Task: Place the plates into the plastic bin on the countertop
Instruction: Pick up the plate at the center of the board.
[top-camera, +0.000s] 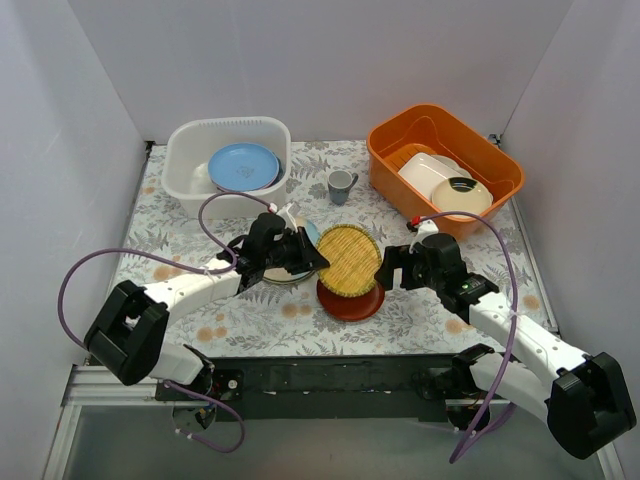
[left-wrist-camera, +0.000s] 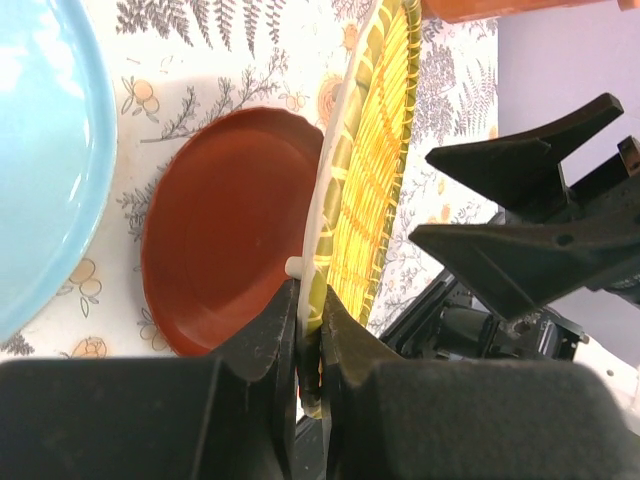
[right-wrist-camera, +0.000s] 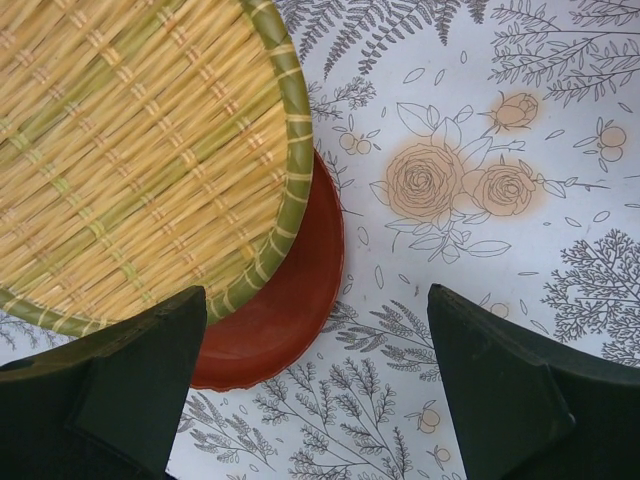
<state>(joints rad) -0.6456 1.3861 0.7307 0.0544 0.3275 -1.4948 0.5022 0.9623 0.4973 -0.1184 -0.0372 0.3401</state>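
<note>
left claw (left-wrist-camera: 310, 300): shut, pinching the rim of the yellow woven plate (left-wrist-camera: 365, 170) between both fingers. Rim grip looks deliberate; the plate is too wide to span.
right claw (right-wrist-camera: 315, 320): jaws fully wide, holding nothing. Hovers just right of the woven plate, one finger over its edge in the wrist view, the other over bare table (top-camera: 250, 320).
why right is there: my guess is a support role or a handover; it's not carrying load now.
woven plate position: mid-table, overlapping the far part of the red-orange plate (right-wrist-camera: 290, 310). Can't tell whether it rests on it or is lifted clear.
woven plate orientation: round, so no real long axis. Woven face up toward the top camera, steeply tilted. Held rim points at the left arm, free rim points at the right claw. Seen edge-on from the left wrist.
red-orange plate: flat on the table, face up, untouched.
light blue plate (left-wrist-camera: 40, 150): on the table beside the left claw, not yet moved.
plastic bin (top-camera: 185, 175): far left of the table, well apart from the held plate. Already has a blue plate (top-camera: 243, 166) inside, lying flat.
next move, judged: lift, swing far-left and lower flat into the bin.
risk: one-sided rim pinch, so the plate may droop or swivel in the fingers.
others: orange bin (top-camera: 385, 150) far right, grey cup (top-camera: 341, 185) between the bins, near the carry path.
</note>
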